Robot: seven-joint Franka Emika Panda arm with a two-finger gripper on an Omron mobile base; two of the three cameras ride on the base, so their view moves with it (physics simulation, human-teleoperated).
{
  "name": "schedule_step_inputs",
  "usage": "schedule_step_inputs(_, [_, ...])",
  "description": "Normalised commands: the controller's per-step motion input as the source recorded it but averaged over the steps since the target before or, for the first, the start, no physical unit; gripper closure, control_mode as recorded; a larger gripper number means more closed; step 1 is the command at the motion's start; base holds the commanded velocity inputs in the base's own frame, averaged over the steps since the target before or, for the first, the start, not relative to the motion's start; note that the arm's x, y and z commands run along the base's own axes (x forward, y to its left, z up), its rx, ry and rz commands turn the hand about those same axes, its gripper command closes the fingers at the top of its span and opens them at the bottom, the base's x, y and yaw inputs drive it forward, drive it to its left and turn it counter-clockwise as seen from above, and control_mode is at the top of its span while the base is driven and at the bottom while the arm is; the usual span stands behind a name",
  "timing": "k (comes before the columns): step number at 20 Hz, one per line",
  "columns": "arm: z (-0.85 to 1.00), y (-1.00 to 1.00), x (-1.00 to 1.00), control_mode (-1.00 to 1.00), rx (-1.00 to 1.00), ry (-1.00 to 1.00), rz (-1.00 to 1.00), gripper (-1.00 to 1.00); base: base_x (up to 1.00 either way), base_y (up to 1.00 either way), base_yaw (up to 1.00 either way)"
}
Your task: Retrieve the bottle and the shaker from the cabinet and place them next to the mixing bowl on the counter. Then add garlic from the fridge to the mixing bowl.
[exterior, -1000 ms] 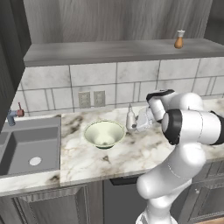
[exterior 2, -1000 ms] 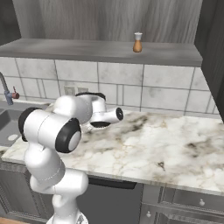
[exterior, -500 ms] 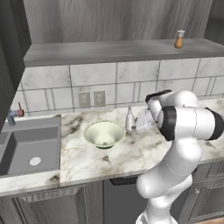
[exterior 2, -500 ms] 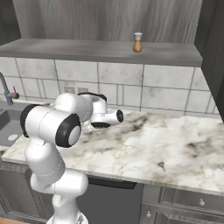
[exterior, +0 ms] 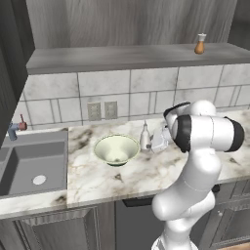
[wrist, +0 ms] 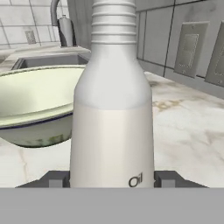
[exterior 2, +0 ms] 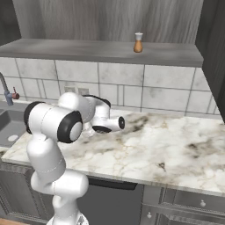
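The bottle (exterior: 145, 137) is held upright over the worktop (exterior: 127, 171), just beside the mixing bowl (exterior: 116, 149). So the first part of the job looks nearly done. The gripper (wrist: 113, 179) has one finger (wrist: 53, 179) on each side of the bottle, low down. The fingers sit wide, and they still hold the bottle.

The shaker (exterior: 200, 44) is up on the cabinet shelf (exterior: 132, 56), well apart from the bowl. It needs to come down and stand next to the bowl too. After that, the garlic has to be fetched from the fridge and put in the bowl. The bowl looks empty inside.

The bottle is tall, thin and white. It has round shoulders and rings around its neck. Close up, the word "Oil" is written near its bottom. The bowl is wide, pale green and cream, with a dark line under its rim. The shaker is small and orange-brown with a pale cap.
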Motion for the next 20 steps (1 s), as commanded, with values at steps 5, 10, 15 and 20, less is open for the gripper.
schedule_step_inputs(5, [-0.08,0.0,0.0,-1.0,0.01,0.0,0.0,1.0,0.0,0.0,0.0])
schedule_step_inputs(10, [-0.33,0.01,0.0,-1.0,0.0,0.0,0.0,1.0,0.0,0.0,0.0])
schedule_step_inputs(15, [-0.29,0.03,0.0,-1.0,0.0,0.0,0.0,1.0,0.0,0.0,0.0])
schedule_step_inputs(20, [-0.3,0.03,0.0,-1.0,0.0,-0.01,0.0,1.0,0.0,0.0,0.0])
